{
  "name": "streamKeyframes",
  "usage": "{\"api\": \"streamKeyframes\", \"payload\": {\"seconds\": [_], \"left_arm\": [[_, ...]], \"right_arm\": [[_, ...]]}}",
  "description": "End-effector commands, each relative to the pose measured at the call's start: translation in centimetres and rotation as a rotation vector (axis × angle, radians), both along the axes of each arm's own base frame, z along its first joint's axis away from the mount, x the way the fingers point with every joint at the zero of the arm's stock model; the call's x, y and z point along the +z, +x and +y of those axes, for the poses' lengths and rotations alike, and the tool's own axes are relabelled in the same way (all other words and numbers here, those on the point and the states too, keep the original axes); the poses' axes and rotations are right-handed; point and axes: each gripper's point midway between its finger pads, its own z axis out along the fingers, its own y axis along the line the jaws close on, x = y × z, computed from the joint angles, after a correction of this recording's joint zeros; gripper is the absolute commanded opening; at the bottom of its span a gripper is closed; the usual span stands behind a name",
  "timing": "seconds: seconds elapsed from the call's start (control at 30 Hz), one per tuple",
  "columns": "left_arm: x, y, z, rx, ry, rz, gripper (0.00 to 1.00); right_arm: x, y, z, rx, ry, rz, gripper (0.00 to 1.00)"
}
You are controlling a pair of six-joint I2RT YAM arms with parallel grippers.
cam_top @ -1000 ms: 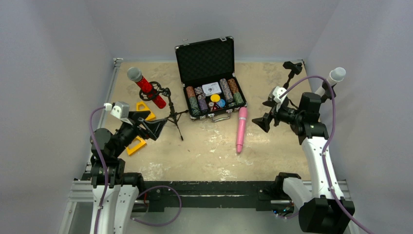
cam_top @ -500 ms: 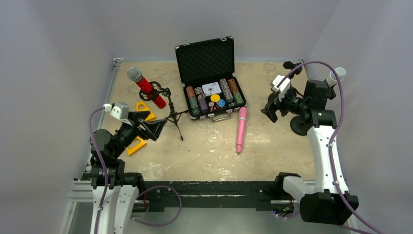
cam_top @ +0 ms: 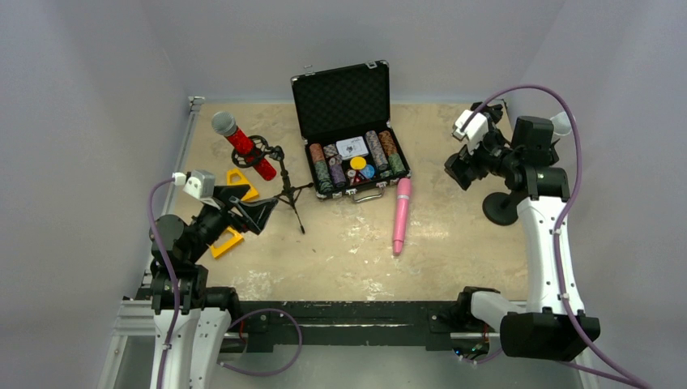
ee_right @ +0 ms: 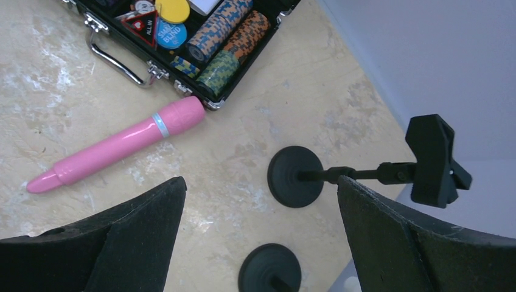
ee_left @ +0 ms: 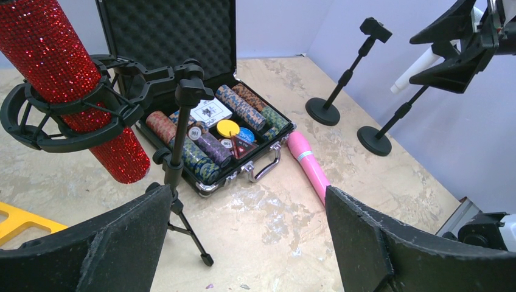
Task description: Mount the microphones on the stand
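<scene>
Backed right gripper (cam_top: 456, 168) up and away, far right of poker case (cam_top: 340, 97), fingers spread wide, empty. Seemingly done with white microphone (ee_left: 420, 67), seated on stand (ee_left: 375, 140) right of case. Parked left gripper (cam_top: 255, 207) left of case, fingers equally wide. Remaining: pink microphone (cam_top: 401, 215), flat beside case's front right corner.

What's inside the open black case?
The case holds rows of colourful poker chips, a white pack, a yellow disc and small buttons. Whatever lies under the chips is covered.
</scene>
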Motion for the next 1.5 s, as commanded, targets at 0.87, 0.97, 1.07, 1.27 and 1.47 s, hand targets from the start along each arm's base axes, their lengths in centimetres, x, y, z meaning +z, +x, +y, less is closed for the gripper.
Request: {"api": "streamKeyframes", "payload": {"seconds": [0.87,0.97,1.07,1.27,1.47], "left_arm": [[0.4,-0.1,-0.2,-0.013,0.008,-0.026,0.99],[0.4,0.0,-0.2,-0.014,0.007,-0.023,0.99],[0.3,0.0,-0.2,-0.015,0.008,-0.02,0.99],[0.3,0.1,-0.2,-0.015,0.008,-0.018,0.99],[0.2,0.1,-0.2,-0.016,0.008,-0.017,0.99]], "right_arm": [[4.6,14.0,-9.2,-0.38,-0.394,-0.154,0.95],[3.2,14.7,-9.7,-0.389,-0.441,-0.144,0.95],[2.4,15.5,-9.9,-0.388,-0.475,-0.152,0.94],[0.8,16.8,-9.8,-0.367,-0.553,-0.173,0.88],[-0.5,17.5,-10.3,-0.36,-0.61,-0.185,0.77]]}}
